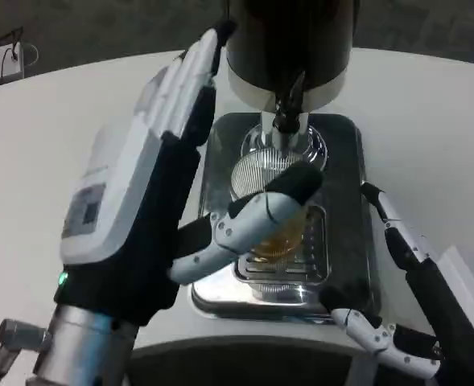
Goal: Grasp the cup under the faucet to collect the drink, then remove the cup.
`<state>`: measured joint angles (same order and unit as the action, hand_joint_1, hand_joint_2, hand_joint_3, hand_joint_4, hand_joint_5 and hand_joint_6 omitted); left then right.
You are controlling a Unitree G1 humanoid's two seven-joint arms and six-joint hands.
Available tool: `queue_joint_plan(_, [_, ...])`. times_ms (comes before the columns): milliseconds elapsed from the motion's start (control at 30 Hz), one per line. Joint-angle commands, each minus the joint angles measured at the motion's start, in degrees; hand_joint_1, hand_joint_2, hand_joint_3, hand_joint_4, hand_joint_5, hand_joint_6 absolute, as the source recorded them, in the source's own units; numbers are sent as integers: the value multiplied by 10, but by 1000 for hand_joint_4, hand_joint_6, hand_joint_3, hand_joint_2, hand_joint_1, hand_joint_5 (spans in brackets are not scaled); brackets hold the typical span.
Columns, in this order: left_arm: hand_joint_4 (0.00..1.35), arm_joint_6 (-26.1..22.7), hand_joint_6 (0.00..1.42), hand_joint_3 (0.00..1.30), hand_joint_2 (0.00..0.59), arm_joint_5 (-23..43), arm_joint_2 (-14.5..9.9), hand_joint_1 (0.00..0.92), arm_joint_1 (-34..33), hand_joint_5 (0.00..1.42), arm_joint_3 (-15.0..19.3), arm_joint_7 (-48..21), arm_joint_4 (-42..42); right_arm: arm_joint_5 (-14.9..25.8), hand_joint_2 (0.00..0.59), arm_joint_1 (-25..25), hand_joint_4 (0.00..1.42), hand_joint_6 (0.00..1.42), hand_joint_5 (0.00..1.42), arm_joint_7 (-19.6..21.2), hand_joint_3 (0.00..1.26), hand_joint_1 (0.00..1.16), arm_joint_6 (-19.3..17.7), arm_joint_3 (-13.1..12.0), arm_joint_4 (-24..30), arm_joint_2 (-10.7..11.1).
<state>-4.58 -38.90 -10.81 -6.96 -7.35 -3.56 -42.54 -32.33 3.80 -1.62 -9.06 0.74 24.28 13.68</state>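
Note:
A clear cup (270, 211) with amber drink in its bottom stands on the steel drip tray (345, 201), right under the faucet (286, 112) of the dark dispenser (289, 40). My left hand (152, 193) is raised on the cup's left, its fingers straight and pointing up past the dispenser. Its thumb (257, 215) reaches across the near side of the cup; a strip of tray shows between palm and cup. My right hand (405, 305) hovers at the tray's near right corner with fingers apart, holding nothing.
The tray sits on a white round table (43, 145). The dispenser body overhangs the cup from behind. The white back casing of my right hand shows at the right edge.

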Motion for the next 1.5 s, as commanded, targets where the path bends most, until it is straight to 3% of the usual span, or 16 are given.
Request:
queue_joint_plan(33, [0,16,0,0,166,-20,7,0,81,0,-2,15,-25,6,280,-18,13,129,48,10,0,457,-3,6,-21,0])
queue_joint_plan(233, [0,32,0,0,166,-59,19,0,149,0,-22,27,-29,7,285,-34,1,129,38,12,0,469,1,13,-37,-1])
queue_joint_plan(467, [0,70,0,0,164,-78,14,0,213,0,-17,54,-16,14,278,-54,0,118,30,14,0,487,4,14,-53,-2])
queue_joint_plan(667, [0,140,0,0,163,-87,-9,0,265,0,-7,107,14,30,267,-71,1,153,37,13,0,508,7,14,-69,-3])
queue_joint_plan(833, [0,187,0,0,163,-87,-10,0,306,0,-1,162,64,42,256,-84,1,160,37,11,0,548,12,16,-81,-4])
queue_joint_plan(1033, [0,208,0,0,164,-90,-6,0,316,0,0,185,83,44,240,-103,0,162,28,13,0,598,11,27,-103,-3])
queue_joint_plan(1500, [0,207,0,0,168,-77,-5,0,318,0,2,165,78,50,202,-167,20,162,62,25,0,671,19,49,-179,-14])
